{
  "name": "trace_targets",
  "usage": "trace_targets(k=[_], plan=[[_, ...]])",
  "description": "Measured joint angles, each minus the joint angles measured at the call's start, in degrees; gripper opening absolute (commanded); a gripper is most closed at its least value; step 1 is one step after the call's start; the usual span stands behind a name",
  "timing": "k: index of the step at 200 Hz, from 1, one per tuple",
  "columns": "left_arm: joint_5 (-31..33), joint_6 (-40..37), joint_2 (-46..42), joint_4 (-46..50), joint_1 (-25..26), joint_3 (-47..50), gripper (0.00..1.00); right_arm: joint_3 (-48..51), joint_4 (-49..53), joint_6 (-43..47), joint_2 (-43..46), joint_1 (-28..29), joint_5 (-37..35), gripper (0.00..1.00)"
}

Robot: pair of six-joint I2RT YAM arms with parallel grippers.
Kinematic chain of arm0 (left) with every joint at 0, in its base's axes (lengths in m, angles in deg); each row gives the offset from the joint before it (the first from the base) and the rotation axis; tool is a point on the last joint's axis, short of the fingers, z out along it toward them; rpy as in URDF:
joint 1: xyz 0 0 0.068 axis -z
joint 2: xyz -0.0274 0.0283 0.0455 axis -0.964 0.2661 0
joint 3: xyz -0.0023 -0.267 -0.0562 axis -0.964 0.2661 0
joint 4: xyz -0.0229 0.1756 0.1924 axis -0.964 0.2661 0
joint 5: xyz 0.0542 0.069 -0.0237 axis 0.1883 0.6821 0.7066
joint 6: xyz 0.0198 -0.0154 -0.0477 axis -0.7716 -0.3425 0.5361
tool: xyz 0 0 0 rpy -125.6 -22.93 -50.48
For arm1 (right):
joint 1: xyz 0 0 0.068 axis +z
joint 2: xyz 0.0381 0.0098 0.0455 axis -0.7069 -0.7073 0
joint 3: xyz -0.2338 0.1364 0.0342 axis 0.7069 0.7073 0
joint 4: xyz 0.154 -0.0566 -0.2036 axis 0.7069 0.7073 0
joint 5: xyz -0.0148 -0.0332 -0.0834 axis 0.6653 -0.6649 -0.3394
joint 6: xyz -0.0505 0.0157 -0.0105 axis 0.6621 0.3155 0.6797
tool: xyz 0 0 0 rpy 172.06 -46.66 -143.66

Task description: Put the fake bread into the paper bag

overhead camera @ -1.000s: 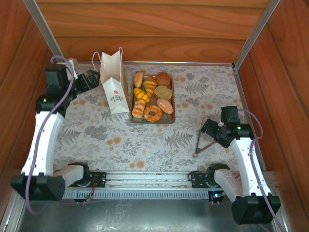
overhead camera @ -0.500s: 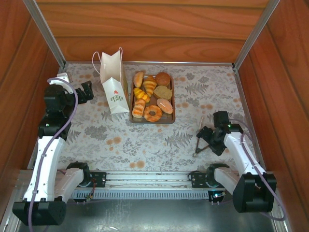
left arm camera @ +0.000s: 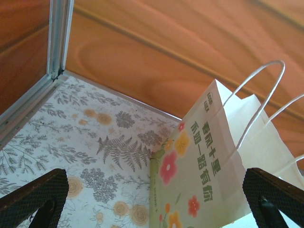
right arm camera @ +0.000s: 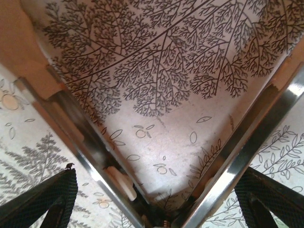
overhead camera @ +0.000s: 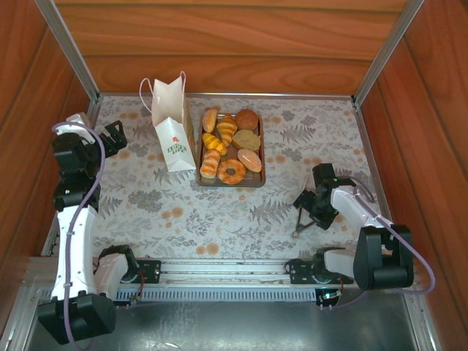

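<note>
My right gripper (overhead camera: 312, 204) has come down over the tongs (overhead camera: 306, 221), its jaws spread wide astride both arms, clamping nothing yet. My left gripper (overhead camera: 112, 138), also gaping, has backed off from the paper bag (overhead camera: 172, 126). The fake bread (overhead camera: 230, 146) lies untouched on the tray (overhead camera: 262, 162), so bagging hasn't begun.

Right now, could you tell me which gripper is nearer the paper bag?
Left. The left gripper is left of the paper bag; the right gripper is far across, at the tongs.
</note>
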Motion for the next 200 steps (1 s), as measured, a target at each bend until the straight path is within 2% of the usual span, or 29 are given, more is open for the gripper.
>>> trace_targets(k=[40,45,100,153,200], plan=[[-1.9,0.8,-0.1,-1.3,-2.0,0.6,1.00,-0.4,-0.8,-0.9,-3.6,0.4,-0.9,0.91],[-2.0,0.8,-0.1,-1.5,-2.2,0.8,1.00,-0.5,-1.1,-0.9,-3.9,0.4,-1.0,0.87],[-2.4,0.8,-0.2,-1.7,-2.6,1.1,1.00,-2.9,-1.7,-1.1,-7.7,1.1,-2.1,0.78],[-2.5,0.8,-0.2,-1.7,-2.6,1.1,1.00,-3.5,-2.6,-0.9,-8.9,1.4,-2.7,0.59],[-2.6,0.8,-0.2,-1.7,-2.6,1.1,1.00,-6.0,-0.2,0.9,-6.9,3.5,-6.4,0.52]])
